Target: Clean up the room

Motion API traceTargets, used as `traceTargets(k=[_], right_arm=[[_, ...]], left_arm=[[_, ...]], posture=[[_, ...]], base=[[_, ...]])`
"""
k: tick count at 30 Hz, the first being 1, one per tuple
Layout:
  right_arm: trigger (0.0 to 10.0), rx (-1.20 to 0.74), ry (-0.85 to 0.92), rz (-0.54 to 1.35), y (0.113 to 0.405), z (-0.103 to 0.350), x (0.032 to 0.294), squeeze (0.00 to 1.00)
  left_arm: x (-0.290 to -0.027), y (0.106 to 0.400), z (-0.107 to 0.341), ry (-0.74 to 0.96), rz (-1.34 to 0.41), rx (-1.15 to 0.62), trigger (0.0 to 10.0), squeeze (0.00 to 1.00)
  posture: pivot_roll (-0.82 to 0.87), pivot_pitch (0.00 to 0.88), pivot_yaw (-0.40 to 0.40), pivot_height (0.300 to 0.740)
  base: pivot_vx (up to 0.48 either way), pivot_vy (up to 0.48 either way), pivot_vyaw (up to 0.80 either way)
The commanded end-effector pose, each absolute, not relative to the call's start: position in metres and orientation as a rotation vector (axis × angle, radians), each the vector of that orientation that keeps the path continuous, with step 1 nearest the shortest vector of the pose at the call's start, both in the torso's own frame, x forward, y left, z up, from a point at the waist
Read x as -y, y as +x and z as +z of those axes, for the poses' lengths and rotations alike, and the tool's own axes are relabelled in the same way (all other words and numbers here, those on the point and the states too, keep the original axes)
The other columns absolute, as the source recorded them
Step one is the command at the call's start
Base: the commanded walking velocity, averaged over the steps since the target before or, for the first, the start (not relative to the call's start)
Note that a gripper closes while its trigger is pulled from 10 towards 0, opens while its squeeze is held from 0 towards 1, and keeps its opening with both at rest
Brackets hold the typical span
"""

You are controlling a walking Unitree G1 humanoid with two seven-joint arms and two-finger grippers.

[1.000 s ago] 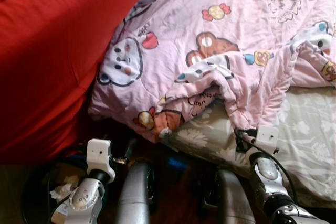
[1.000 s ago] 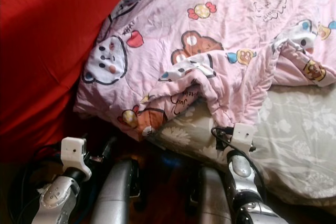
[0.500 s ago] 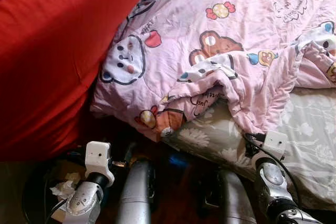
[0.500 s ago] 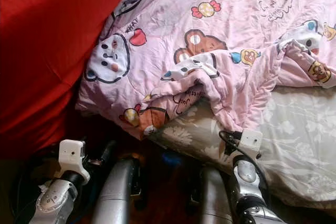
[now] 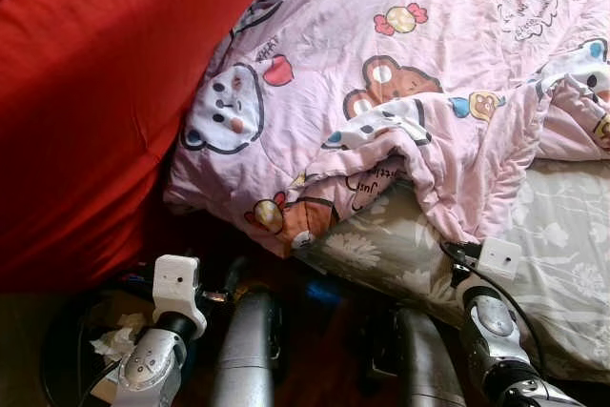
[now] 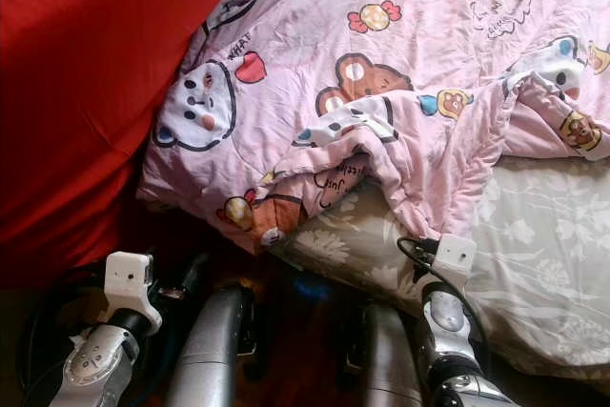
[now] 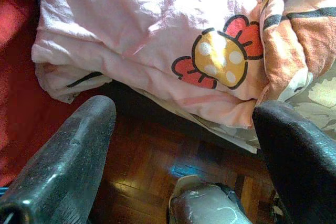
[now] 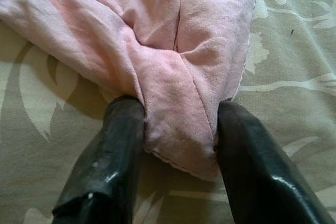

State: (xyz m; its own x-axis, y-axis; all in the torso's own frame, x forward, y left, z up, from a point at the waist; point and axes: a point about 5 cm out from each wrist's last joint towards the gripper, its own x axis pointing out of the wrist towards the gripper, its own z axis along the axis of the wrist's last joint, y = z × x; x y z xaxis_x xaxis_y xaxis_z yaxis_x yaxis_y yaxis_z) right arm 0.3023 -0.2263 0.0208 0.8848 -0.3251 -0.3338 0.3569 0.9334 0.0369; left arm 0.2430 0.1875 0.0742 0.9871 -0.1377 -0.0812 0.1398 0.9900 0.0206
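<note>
Pinching the pink quilt's [image 5: 400, 73] edge.
Right gripper [image 8: 176, 145] clamps a fold at five o'clock; left gripper [image 7: 184, 145] hangs open at seven.

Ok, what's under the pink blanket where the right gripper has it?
A grey floral sheet lies under the pink blanket, whose fold sits between the right gripper fingers. What the blanket covers farther up the bed is hidden.

We can read little here. On the pink quilt [image 5: 400, 64], a dark handwritten line sits on the folded near edge, upside down to us; it seems to begin with "Just", and the rest is too small to tell. Near the white bear face on the left there is another short black scribble, which we cannot read.
</note>
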Motion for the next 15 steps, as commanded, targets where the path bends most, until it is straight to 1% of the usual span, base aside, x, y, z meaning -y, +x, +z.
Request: traceTargets(k=[1, 9, 13, 15], right_arm=[[0.0, -0.412, 0.111, -0.385, 0.286, 0.002, 0.228, 0.0], [0.0, -0.413, 0.11, -0.396, 0.288, 0.005, 0.23, 0.0], [0.0, -0.398, 0.107, -0.403, 0.291, 0.008, 0.232, 0.0], [0.0, -0.393, 0.108, -0.41, 0.291, 0.009, 0.233, 0.0]], left_arm=[[-0.193, 0.233, 0.062, 0.029, -0.121, -0.149, 10.0, 0.0], [-0.191, 0.24, 0.061, 0.025, -0.12, -0.145, 10.0, 0.0], [-0.191, 0.245, 0.059, 0.024, -0.117, -0.145, 10.0, 0.0], [-0.191, 0.247, 0.059, 0.024, -0.115, -0.144, 10.0, 0.0]], posture=[[0.26, 0.551, 0.079, 0.641], [0.25, 0.526, 0.07, 0.641], [0.25, 0.49, 0.063, 0.641], [0.24, 0.487, 0.062, 0.641]], base=[[0.0, 0.0, 0.0], [0.0, 0.0, 0.0], [0.0, 0.0, 0.0], [0.0, 0.0, 0.0]])
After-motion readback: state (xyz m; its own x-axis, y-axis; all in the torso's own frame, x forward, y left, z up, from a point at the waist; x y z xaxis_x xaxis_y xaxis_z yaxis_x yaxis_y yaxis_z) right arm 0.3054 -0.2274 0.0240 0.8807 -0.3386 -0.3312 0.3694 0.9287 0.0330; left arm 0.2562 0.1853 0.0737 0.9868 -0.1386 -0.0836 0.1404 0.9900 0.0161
